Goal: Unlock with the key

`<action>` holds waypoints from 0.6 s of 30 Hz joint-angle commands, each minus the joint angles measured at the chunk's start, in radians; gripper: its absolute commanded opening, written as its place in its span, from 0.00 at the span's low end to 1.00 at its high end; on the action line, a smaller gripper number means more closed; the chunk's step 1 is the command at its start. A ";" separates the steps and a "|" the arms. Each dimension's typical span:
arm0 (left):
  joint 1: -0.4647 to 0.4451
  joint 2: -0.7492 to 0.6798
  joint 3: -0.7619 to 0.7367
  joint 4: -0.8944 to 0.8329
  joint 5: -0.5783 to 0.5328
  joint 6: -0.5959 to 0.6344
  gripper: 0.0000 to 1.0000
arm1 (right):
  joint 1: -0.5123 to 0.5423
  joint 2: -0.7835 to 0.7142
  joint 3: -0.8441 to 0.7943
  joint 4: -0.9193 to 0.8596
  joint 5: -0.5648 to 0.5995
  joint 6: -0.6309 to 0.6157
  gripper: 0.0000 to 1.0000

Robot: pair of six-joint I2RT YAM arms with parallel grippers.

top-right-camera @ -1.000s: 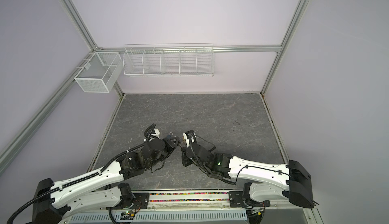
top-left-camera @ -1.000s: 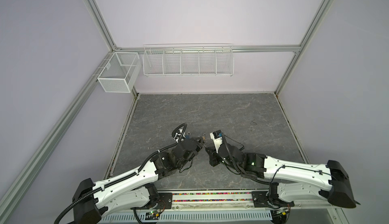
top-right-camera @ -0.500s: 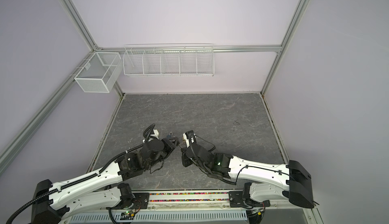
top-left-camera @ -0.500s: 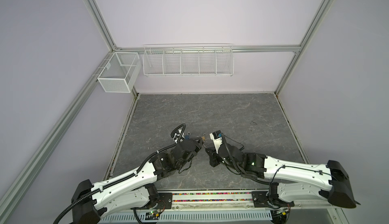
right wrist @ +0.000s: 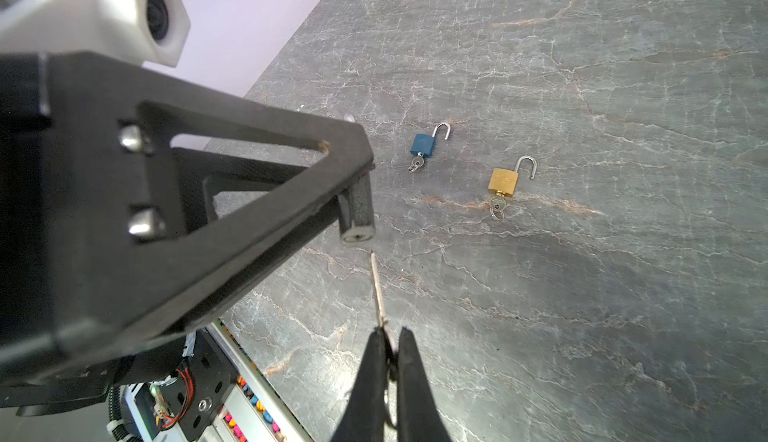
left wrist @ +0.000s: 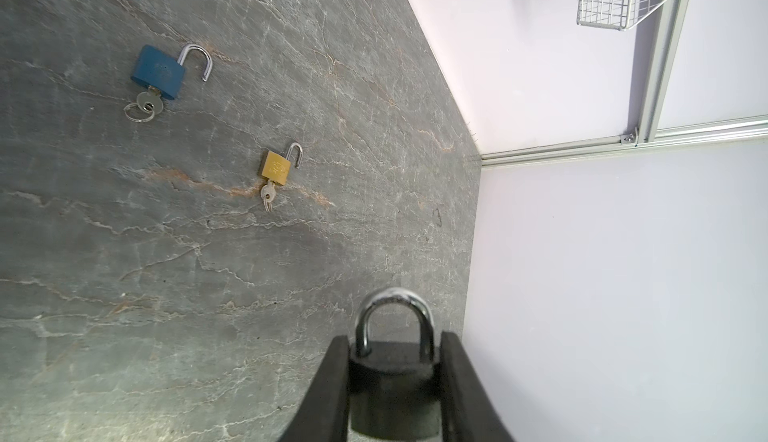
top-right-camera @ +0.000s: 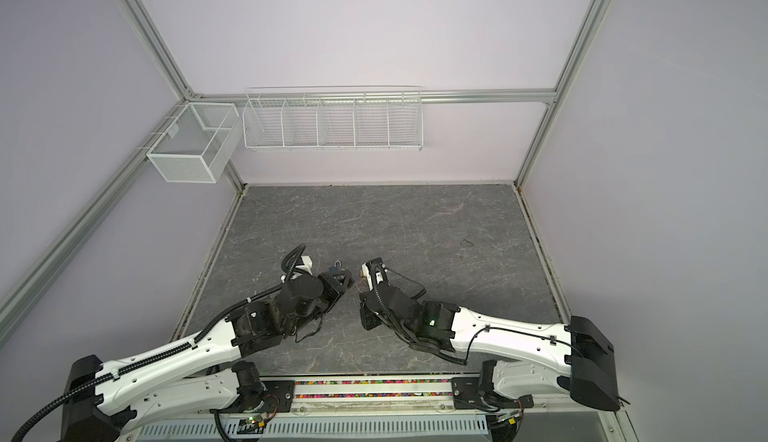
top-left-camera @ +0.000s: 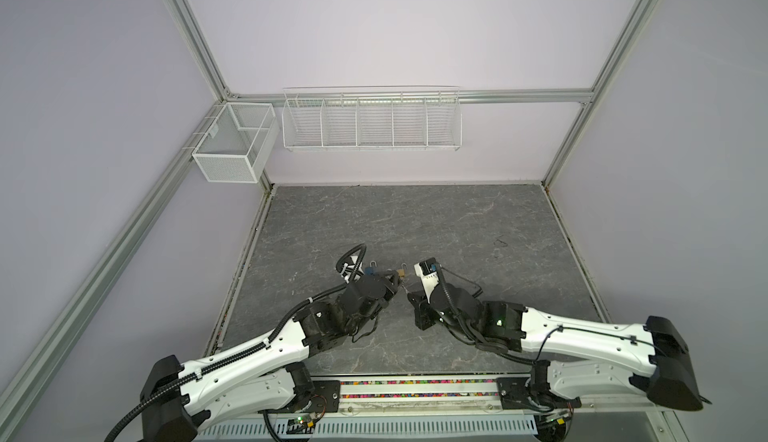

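Note:
A black padlock [left wrist: 392, 382] with its steel shackle closed sits between the fingers of my left gripper [left wrist: 395, 336], which is shut on its body. In the right wrist view the padlock's underside [right wrist: 358, 215] sticks out below a left finger [right wrist: 249, 195]. My right gripper [right wrist: 390, 332] is shut on a silver key [right wrist: 377, 290]. The blade points at that underside and its tip is just short of it; I cannot tell if they touch. In both top views the left gripper [top-left-camera: 395, 286] [top-right-camera: 347, 284] and the right gripper [top-left-camera: 409, 294] [top-right-camera: 361, 294] meet above the front middle of the table.
A blue padlock [left wrist: 158, 72] [right wrist: 422, 145] and a brass padlock [left wrist: 275, 167] [right wrist: 503, 181] lie on the grey stone table [top-left-camera: 415, 220], just beyond the grippers. Both have open shackles and keys in them. Wire baskets [top-left-camera: 370, 120] hang on the back wall.

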 commanded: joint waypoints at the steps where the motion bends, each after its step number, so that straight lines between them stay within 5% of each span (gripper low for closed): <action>1: -0.003 0.009 0.021 0.007 -0.014 -0.011 0.00 | -0.005 0.022 0.020 -0.025 0.016 -0.017 0.06; 18: -0.003 0.023 0.035 0.003 -0.008 -0.016 0.00 | -0.003 0.051 0.086 -0.060 0.033 -0.016 0.06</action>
